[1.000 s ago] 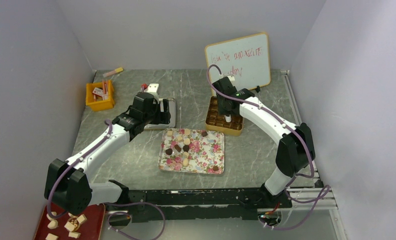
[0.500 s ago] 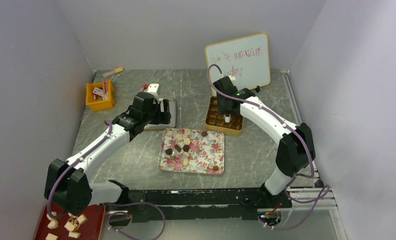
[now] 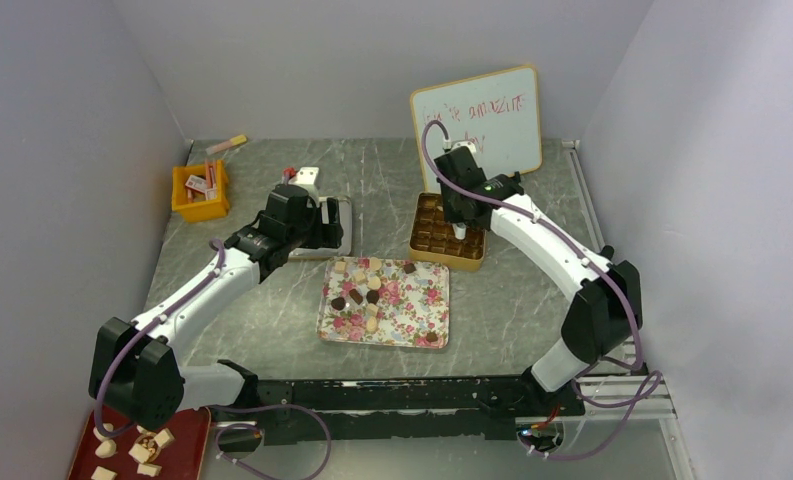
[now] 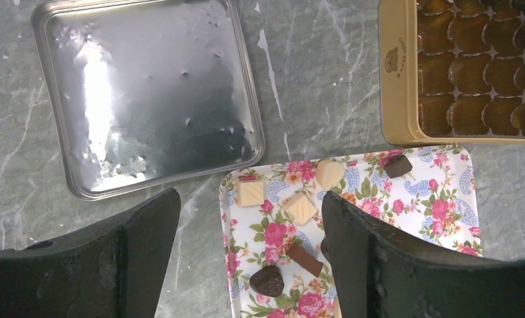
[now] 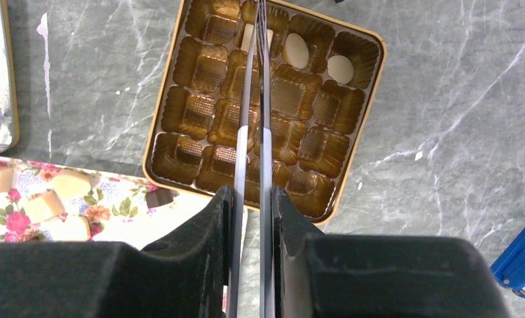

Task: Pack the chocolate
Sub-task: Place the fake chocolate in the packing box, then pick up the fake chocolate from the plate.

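Both hover: your left gripper [image 4: 249, 212] spread wide near chocolates [image 4: 300, 207] on the floral tray [image 4: 438, 199], your right gripper [image 3: 458, 228] almost closed over the gold box [image 5: 200, 66], hold unclear.

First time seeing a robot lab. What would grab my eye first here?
Probably the floral tray in the middle, dotted with dark, tan and cream chocolates. Next, the gold box of mostly empty cups behind it to the right, with the right end effector poised over it. At the back stands a whiteboard with red scribble.
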Controlling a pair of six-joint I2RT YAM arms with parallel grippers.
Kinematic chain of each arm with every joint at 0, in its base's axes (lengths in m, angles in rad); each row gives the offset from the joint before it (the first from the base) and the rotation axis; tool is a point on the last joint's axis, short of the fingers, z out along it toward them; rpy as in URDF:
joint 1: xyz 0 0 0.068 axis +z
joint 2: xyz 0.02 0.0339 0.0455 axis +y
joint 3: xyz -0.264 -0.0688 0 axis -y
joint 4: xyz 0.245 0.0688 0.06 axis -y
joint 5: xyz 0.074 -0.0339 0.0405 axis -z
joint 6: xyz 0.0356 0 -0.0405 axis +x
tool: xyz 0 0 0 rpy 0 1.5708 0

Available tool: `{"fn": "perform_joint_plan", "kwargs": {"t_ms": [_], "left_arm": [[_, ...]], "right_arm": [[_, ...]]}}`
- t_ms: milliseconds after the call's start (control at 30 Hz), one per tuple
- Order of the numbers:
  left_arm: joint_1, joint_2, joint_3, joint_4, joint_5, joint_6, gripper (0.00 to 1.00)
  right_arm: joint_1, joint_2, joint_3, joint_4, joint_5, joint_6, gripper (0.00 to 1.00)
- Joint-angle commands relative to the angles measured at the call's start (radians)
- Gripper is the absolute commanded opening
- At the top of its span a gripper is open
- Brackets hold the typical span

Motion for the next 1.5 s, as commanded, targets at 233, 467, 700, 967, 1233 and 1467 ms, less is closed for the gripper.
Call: {"fn": "perform_joint_plan", "kwargs": {"t_ms": [233, 467, 700, 967, 1233, 1467], "left_arm": [[-0.005, 0.001, -0.013, 0.037, 0.008, -0.017, 0.82], [-0.010, -0.010, -0.042, 0.043, 0.005, -0.033, 0.82], [-0.019, -0.016, -0.055, 0.045, 0.002, -0.046, 0.82], [-0.026, -0.016, -0.046, 0.032, -0.009, -0.040, 0.82], [-0.026, -0.004, -0.033, 0.028, -0.012, -0.030, 0.82], [-0.026, -0.002, -0.030, 0.026, -0.014, -0.022, 0.82]], "right_arm": [[0.166, -0.147, 0.060, -0.083, -0.049, -0.025, 0.08], [0.408, -0.218, -0.017, -0.136, -0.018, 0.050, 0.08], [0.535, -0.237, -0.119, -0.143, 0.014, 0.074, 0.08], [0.592, -0.203, -0.180, -0.109, 0.014, 0.069, 0.19], [0.603, -0.159, -0.166, -0.087, -0.014, 0.054, 0.30], [0.610, -0.132, -0.146, -0.078, -0.016, 0.042, 0.33]]}}
